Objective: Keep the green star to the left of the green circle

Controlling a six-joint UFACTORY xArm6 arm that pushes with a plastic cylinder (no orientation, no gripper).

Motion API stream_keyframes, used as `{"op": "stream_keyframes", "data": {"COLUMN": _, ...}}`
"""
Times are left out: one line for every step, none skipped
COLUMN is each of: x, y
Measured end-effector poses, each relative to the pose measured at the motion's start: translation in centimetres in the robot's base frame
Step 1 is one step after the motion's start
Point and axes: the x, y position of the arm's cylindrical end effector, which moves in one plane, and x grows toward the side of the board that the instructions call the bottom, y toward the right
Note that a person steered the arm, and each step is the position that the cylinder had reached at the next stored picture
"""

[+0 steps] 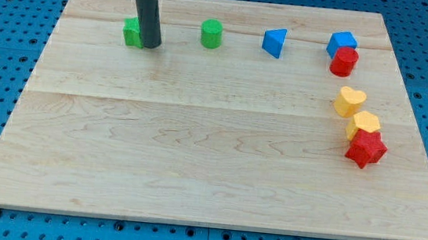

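Note:
The green star sits near the view's top left of the wooden board, partly hidden behind my rod. The green circle stands to its right, well apart from it. My tip rests on the board right against the star's right side, between the star and the circle.
A blue triangle lies right of the circle. A blue cube touches a red cylinder at the top right. Below them are a yellow heart, a yellow hexagon and a red star. The wooden board lies on a blue pegboard.

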Motion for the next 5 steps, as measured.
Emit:
{"op": "stream_keyframes", "data": {"x": -0.5, "y": 0.3}}
{"op": "stream_keyframes", "data": {"x": 2.3, "y": 5.2}}
{"op": "stream_keyframes", "data": {"x": 3.5, "y": 15.0}}
{"op": "stream_keyframes", "data": {"x": 3.8, "y": 27.0}}
{"op": "stream_keyframes", "data": {"x": 6.1, "y": 30.1}}
